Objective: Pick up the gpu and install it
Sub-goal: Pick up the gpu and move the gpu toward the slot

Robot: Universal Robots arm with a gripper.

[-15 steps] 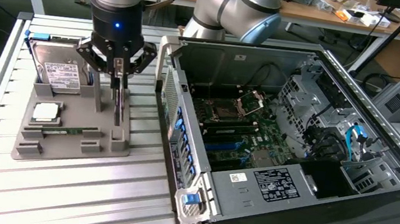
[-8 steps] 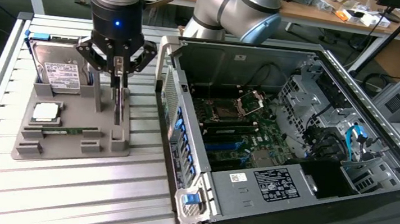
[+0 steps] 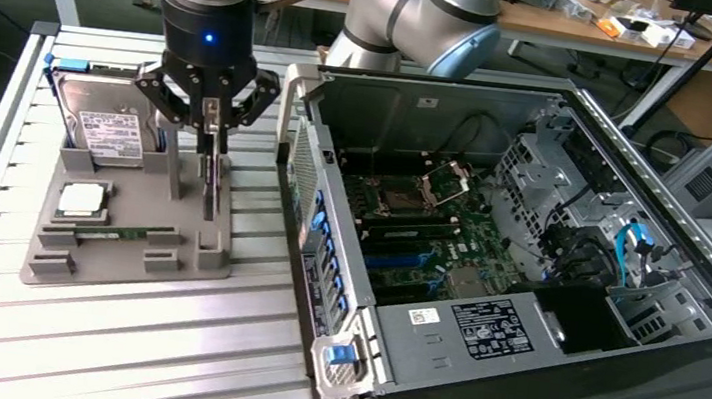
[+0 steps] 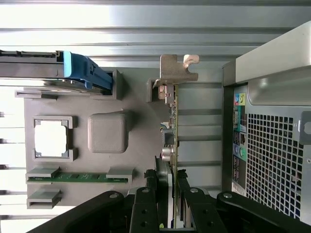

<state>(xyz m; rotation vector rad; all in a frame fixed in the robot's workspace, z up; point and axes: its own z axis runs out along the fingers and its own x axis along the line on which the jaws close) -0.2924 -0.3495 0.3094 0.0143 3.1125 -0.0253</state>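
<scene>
On the exterior view's left, a pale slatted aluminium surface (image 3: 110,353) (image 4: 146,29) carries a grey moulded plastic tray (image 3: 120,268) (image 4: 141,145) with slots for computer parts. The gpu (image 3: 211,188) (image 4: 173,121), a thin green circuit-board card with a black cooler block and a silver metal end bracket, is held upright above the tray's side nearest the computer case. The black multi-link gripper (image 3: 212,128) (image 4: 167,196) hangs straight down over the card. Its fingers (image 4: 147,206) are drawn in against both faces of the card near the top edge, pinching it, and the card's lower edge is clear of the tray slot.

At the far end of the tray, a silver hard drive with a white label (image 3: 102,130) (image 4: 29,70) rests tilted in its cradle, with a blue plastic rail (image 4: 85,73) on one side. Near it lies a square silver processor chip (image 3: 81,198) (image 4: 50,138) in a framed pocket. Nearer still, a narrow green memory stick (image 3: 124,231) (image 4: 77,177) lies on its edge.

On the exterior view's right, just beside the tray, a grey metal desktop computer case (image 3: 511,378) (image 4: 272,145) lies on its side with the panel off, showing a green motherboard (image 3: 420,227) inside.
</scene>
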